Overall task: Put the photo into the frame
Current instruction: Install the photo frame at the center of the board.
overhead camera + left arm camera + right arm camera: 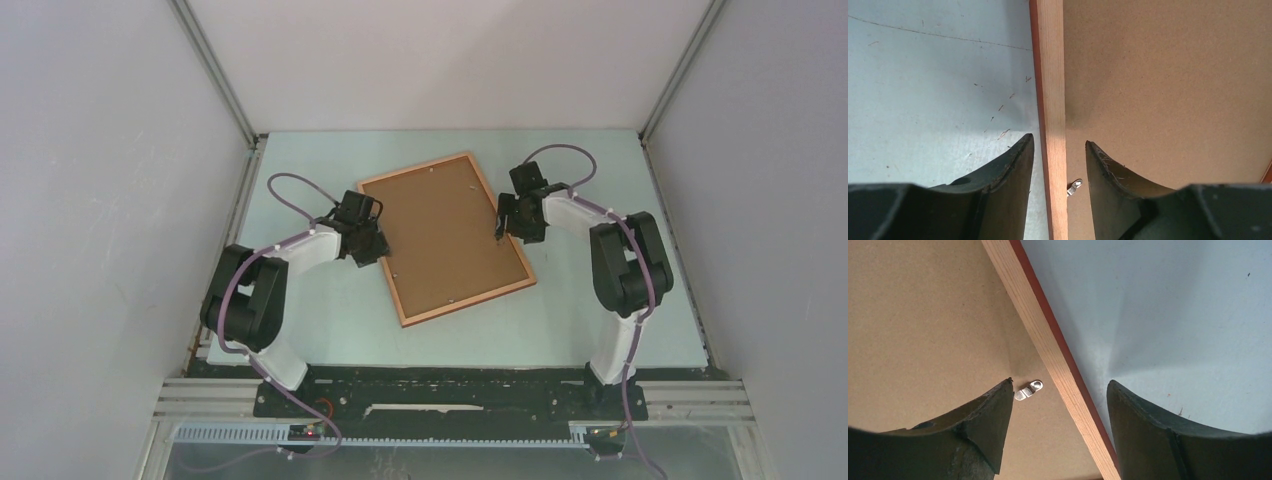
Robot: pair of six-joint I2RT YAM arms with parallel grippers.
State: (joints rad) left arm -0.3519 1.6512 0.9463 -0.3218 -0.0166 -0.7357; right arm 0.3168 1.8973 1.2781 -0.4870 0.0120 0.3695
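The frame (468, 303) lies face down and askew on the table, its wooden rim around a brown backing board (446, 235). The photo is hidden. My left gripper (372, 250) is open astride the frame's left rim (1053, 75), one finger over the table and the other over the backing board (1168, 90), with gaps on both sides. A small metal clip (1074, 187) sits just inside that rim. My right gripper (503, 222) is open astride the right rim (1038, 335), near another clip (1028, 390).
The pale blue table (600, 300) is boxed in by grey walls at the left, right and back, with metal posts in the far corners. Both arm bases stand on the black rail (450, 385) at the near edge.
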